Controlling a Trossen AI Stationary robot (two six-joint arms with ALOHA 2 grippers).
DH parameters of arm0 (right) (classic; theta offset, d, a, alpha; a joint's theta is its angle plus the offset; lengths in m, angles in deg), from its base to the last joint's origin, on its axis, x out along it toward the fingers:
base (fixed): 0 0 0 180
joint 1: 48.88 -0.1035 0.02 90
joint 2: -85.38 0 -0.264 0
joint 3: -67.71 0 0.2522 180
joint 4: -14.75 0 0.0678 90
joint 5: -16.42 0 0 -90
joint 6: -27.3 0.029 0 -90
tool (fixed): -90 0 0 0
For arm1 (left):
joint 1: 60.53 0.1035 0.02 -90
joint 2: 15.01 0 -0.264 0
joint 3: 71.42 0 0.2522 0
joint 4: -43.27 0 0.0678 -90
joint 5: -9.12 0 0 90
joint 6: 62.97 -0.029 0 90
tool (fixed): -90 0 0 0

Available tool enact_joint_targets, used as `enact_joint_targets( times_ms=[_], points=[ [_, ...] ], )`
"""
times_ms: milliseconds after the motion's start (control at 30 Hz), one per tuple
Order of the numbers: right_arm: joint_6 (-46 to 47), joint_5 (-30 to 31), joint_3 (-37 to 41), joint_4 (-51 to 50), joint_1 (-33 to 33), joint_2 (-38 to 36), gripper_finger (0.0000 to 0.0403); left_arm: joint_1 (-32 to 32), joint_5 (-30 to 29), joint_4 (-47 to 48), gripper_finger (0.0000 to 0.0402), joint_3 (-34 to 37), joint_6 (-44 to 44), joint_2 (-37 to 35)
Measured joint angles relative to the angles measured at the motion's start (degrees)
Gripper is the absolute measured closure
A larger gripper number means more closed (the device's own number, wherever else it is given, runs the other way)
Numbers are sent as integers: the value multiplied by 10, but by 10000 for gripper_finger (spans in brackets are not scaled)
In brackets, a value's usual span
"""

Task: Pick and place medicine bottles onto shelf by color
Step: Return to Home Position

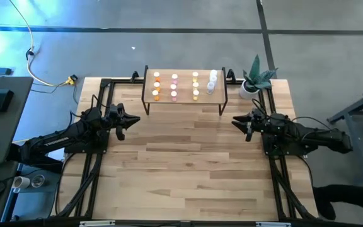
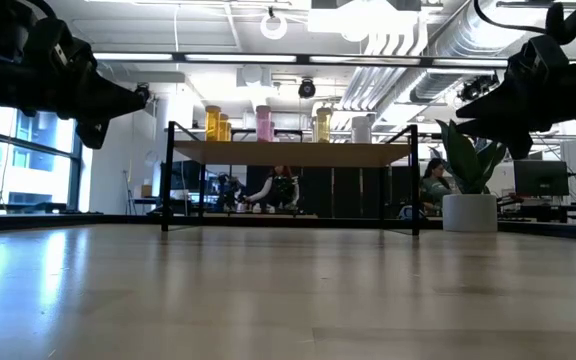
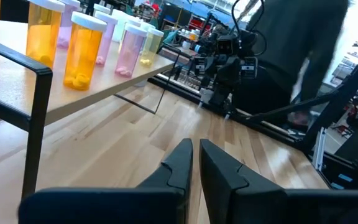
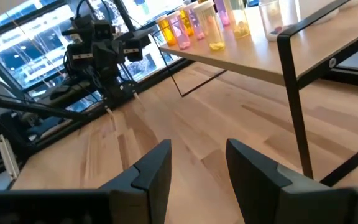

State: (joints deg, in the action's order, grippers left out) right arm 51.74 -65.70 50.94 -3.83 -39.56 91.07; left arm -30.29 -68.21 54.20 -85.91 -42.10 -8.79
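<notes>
The high camera looked straight down on the shelf (image 1: 184, 85). The low camera faced its long side from tabletop level. The wrist cameras viewed it obliquely and from nearer, off opposite ends; the left one caught the right arm (image 3: 225, 62) past it, the right one the left arm (image 4: 101, 53).

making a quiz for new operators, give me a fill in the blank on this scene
On the shelf, the medicine bottles nearest the left arm are ___.
The potted plant stands on the ___ arm's side.
The left hand is shut; the right hand is ___.
Missing: orange; right; open
</notes>
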Motion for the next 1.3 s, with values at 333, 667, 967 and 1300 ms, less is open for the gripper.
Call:
enact_joint_targets(
  times_ms=[333, 667, 967, 1300],
  points=[
    [-38, 0, 0, 0, 0, 4, 258, 0, 0, 0, 380, 0, 0, 0],
    [-39, 1, 0, -1, 0, 4, 258, 0, 0, 0, 380, 0, 0, 0],
    [-39, 1, 0, -1, 0, 4, 258, 0, 0, 0, 380, 0, 0, 0],
    [-39, 1, 0, -1, 0, 4, 258, 0, 0, 0, 380, 0, 0, 0]
  ],
)
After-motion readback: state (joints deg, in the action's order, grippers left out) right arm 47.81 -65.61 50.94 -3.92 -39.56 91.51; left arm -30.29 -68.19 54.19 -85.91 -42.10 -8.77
